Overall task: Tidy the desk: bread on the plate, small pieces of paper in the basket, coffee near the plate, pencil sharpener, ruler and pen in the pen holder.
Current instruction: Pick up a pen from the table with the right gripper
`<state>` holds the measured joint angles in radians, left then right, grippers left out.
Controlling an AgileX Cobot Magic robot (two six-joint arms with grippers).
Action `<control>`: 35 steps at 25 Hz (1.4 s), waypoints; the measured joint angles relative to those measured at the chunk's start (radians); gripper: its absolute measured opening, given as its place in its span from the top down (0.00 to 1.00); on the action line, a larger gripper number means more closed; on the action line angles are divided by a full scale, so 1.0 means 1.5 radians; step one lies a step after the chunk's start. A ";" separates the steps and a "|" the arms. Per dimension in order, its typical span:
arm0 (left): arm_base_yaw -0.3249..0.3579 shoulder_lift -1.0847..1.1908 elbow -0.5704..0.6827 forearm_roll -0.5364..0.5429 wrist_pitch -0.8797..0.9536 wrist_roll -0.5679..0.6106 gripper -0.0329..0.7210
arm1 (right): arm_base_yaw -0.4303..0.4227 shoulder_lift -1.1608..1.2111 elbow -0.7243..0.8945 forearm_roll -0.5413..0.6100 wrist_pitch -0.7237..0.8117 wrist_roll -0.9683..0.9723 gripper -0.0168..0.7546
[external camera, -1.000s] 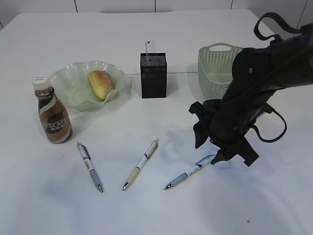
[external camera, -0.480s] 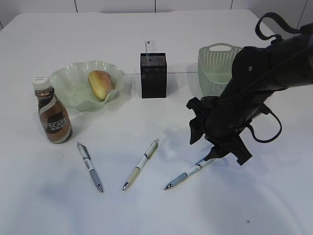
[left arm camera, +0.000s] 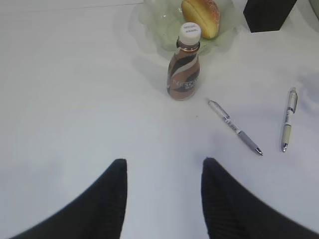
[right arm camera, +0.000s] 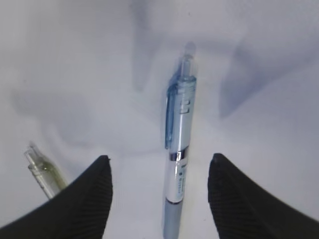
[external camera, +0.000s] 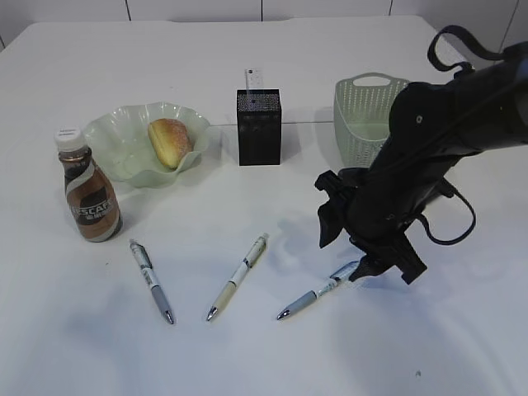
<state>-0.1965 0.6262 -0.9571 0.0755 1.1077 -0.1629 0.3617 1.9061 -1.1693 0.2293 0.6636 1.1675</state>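
A: How is the right gripper (right arm camera: 158, 191)?
B: Its fingers (right arm camera: 84, 199) are apart, low over the worktop (external camera: 247, 355), with the blue pen (right arm camera: 177, 159) lying between them, not clamped.
A: And the left gripper (left arm camera: 164, 199)?
B: Also apart, holding nothing. Beyond it stands the coffee (left arm camera: 185, 69), then the bread (left arm camera: 201, 16) on the plate (left arm camera: 154, 15).
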 joint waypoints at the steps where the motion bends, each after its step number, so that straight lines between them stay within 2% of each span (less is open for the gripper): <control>1: 0.000 0.000 0.000 0.000 0.000 0.000 0.51 | 0.000 0.008 0.000 0.000 0.000 0.000 0.36; 35: 0.000 0.000 0.000 0.000 0.012 0.000 0.51 | 0.000 0.065 -0.008 0.007 -0.012 0.013 0.35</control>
<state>-0.1965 0.6262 -0.9571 0.0755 1.1257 -0.1629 0.3617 2.0041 -1.1819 0.2403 0.6456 1.1873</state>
